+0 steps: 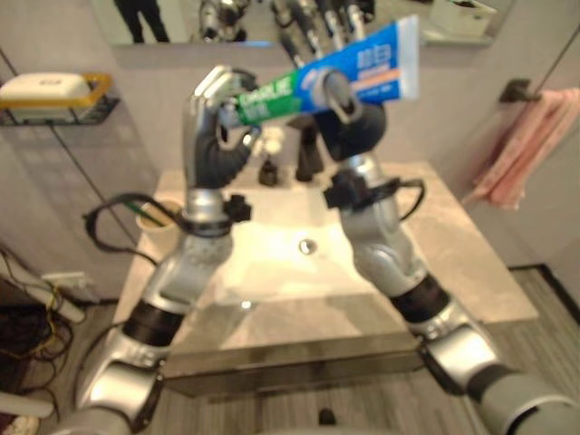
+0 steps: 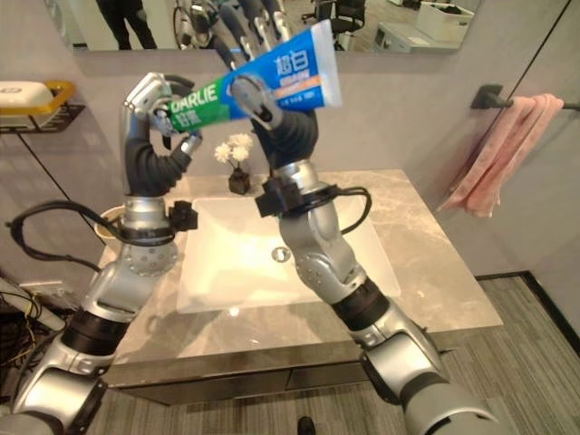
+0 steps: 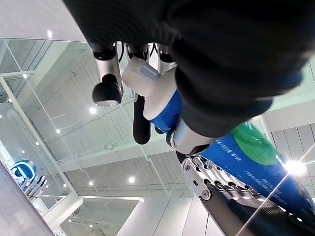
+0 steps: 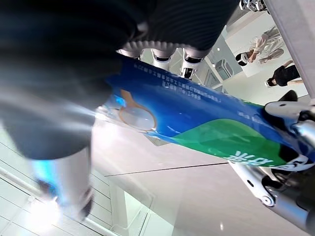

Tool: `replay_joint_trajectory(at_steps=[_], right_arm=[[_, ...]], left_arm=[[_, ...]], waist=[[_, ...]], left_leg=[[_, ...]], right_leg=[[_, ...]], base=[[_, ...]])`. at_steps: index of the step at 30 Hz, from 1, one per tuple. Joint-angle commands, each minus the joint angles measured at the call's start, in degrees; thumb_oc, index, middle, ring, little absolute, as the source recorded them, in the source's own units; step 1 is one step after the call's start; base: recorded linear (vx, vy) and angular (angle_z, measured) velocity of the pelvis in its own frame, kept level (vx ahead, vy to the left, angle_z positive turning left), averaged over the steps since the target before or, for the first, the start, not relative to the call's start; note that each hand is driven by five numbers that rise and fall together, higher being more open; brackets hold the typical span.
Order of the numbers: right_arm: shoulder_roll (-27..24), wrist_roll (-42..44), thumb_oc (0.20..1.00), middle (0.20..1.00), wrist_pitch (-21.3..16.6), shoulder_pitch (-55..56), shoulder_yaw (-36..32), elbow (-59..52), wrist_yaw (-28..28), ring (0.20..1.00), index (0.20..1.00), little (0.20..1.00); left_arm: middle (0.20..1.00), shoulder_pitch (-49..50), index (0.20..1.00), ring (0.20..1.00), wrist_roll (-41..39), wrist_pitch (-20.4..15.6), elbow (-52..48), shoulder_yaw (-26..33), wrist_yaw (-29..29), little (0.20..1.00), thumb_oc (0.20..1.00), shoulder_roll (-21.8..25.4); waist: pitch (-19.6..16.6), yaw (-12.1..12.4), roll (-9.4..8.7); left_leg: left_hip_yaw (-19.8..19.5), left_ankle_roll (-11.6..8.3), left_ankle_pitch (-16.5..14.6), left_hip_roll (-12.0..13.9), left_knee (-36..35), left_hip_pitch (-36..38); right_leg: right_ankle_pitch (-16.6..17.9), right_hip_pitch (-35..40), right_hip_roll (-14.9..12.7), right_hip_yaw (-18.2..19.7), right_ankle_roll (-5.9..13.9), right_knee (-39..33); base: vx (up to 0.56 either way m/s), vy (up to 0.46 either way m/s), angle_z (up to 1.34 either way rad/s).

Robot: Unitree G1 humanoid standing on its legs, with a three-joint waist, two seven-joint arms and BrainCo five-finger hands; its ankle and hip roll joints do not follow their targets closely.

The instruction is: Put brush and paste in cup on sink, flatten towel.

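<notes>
Right eye view, basin: I see one white sink (image 2: pixel 227 263) set in the marble counter (image 2: pixel 426 272), nearest to me.
Cup: one cup (image 2: pixel 109 222) sits on the counter's left edge, behind my left arm; something green stands in it, too blurred for me to name.
Paste: one toothpaste tube (image 2: pixel 258 86) is raised above the basin, spanning both hands; I judge this a handover or re-grip before lowering it to the cup.
Left hand (image 2: pixel 149 104): fingers curled round the tube's green cap end.
Right hand (image 2: pixel 272 113): fingers and thumb are still open round the blue body.
Far wall: one pink towel (image 2: pixel 498 149) hangs bunched on its bar, not yet flattened.
</notes>
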Motion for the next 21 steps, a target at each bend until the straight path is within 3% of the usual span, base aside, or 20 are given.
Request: replay_joint_trajectory(at_steps=[1,15,16,18,21], right_arm=[[2.37,0.9,0.2,0.2,-3.15,-7.03,-4.55,0.54,0.3,0.2,0.2,0.2],[1.63,0.72,0.2,0.2,-2.99,-5.7,-4.42,-0.21,0.03,0.2,0.2,0.2],[1.55,0.66,0.2,0.2,-2.93,-5.01,-4.81,-0.45,-0.18,0.2,0.2,0.2],[1.63,0.71,0.2,0.2,-2.94,-4.65,-4.91,-0.54,-0.24,0.2,0.2,0.2],[1.98,0.97,0.2,0.2,-3.3,-2.92,-5.47,-1.34,-0.32,0.2,0.2,0.2]], left_arm=[[0.2,-4.93,0.2,0.2,-1.61,-1.58,0.43,-1.25,0.19,0.2,0.2,1.89],[0.2,-5.49,0.2,0.2,-2.05,-1.87,-0.33,-1.31,-0.53,0.2,0.2,1.58],[0.595,-5.23,0.595,0.595,-2.38,-1.78,-0.64,-1.06,-0.73,0.595,0.595,1.48],[1.0,-5.14,1.0,1.0,-2.46,-1.71,-0.67,-1.07,-0.78,1.0,1.0,1.35],[1.0,-4.7,1.0,1.0,-2.65,-1.64,-1.04,-0.82,-0.96,1.0,1.0,1.21]], waist=[[-0.84,0.73,-1.52],[-0.96,0.51,-1.56],[-0.96,0.5,-1.52],[-0.96,0.52,-1.51],[-1.04,0.54,-1.36]], left_leg=[[-2.89,2.1,-7.83,0.23,0.71,3.58],[-2.83,2.07,-7.68,0.23,0.71,3.66],[-2.78,2.08,-7.63,0.24,0.71,3.71],[-2.75,2.08,-7.61,0.24,0.71,3.72],[-2.84,2.12,-7.62,0.25,0.71,3.84]], right_leg=[[-7.27,5.46,0.61,-0.88,-0.11,0.27],[-7.2,5.53,0.74,-0.65,-0.16,0.27],[-7.13,5.53,0.77,-0.58,-0.22,0.27],[-7.12,5.53,0.77,-0.57,-0.23,0.27],[-7.16,5.71,0.72,-0.72,-0.29,0.27]], base=[[0.0,0.0,0.0],[0.0,-0.001,0.0],[0.0,0.0,0.0],[-0.02,-0.009,0.0],[0.0,0.0,0.0]])
